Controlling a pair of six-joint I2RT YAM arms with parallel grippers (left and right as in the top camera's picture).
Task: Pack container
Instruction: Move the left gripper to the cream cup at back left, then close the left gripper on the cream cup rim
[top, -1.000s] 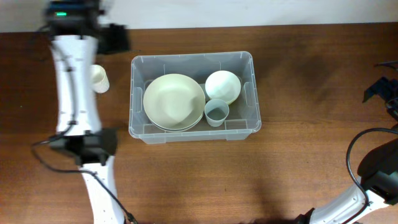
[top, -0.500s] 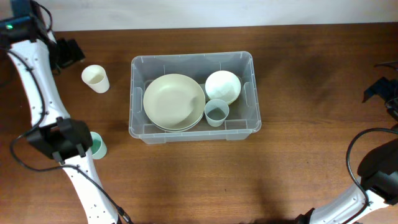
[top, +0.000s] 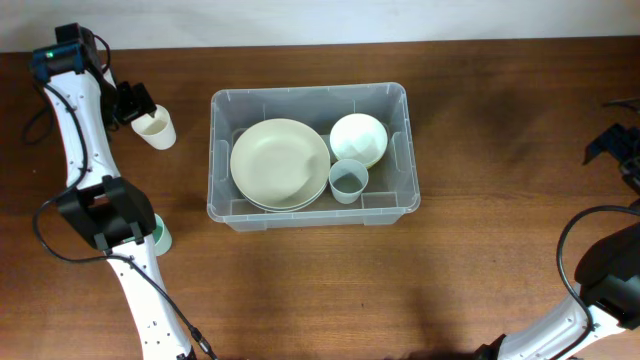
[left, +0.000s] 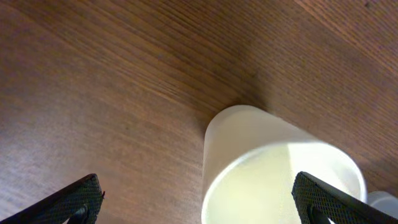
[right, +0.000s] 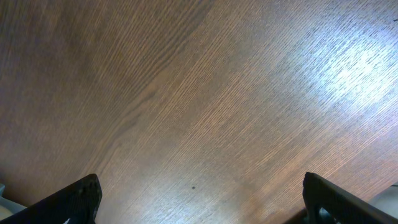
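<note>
The clear plastic container stands mid-table. In it lie cream plates, a white bowl and a pale blue cup. A cream cup stands upright on the table left of the container; it also shows in the left wrist view. My left gripper is open right at this cup, with the rim partly between the fingers. A green cup stands lower left, partly hidden by the left arm. My right gripper is open over bare wood at the far right.
The left arm runs down the left side of the table. The right arm and a cable sit at the right edge. The table's far edge meets a white wall.
My left gripper swung left away from the cream cup, then came back right and now sits at the cup. The right arm has not moved.
</note>
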